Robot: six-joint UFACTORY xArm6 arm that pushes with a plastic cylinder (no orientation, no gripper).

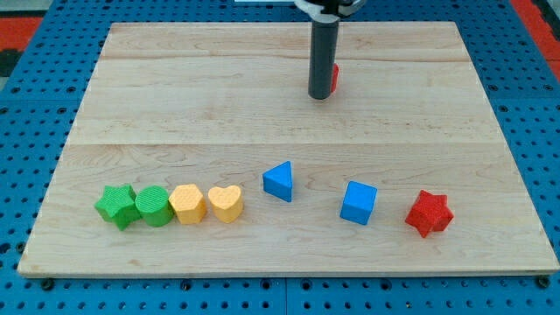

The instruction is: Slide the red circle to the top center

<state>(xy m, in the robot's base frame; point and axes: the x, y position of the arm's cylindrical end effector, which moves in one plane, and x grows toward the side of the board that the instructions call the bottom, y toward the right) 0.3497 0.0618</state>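
Near the view's top centre, my tip (320,95) against the red circle (334,77), nothing grasped.

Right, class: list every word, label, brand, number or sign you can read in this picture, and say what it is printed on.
None: no readable text, number or sign shows on the wooden board, on the coloured blocks, or on the dark rod whose end, my tip, sits against the partly hidden red block.
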